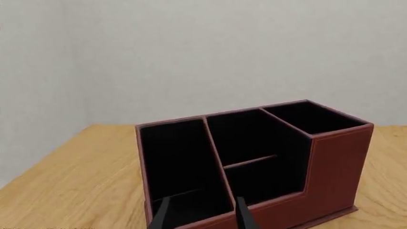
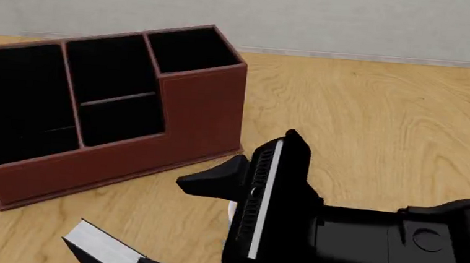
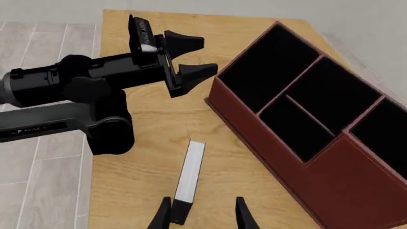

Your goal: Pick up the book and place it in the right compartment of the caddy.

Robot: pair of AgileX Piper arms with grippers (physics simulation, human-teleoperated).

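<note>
Caddy: reddish-brown leather-look desk organizer point(image 2: 195, 110) on the wooden table point(image 2: 369, 116).
Book: thin black hardcover point(image 3: 189, 179) standing ahead of the right gripper's point(image 3: 201, 212) spread fingers.
Left gripper point(image 3: 190, 59): fingers apart, empty.

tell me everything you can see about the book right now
The book is a thin hardcover that shows mostly its white page edges, with a black cover visible at one end. It sits on the wooden table, in front of the caddy and apart from it. The right claw is open, its fingers still short of the book. In the front view only a corner shows.
</note>
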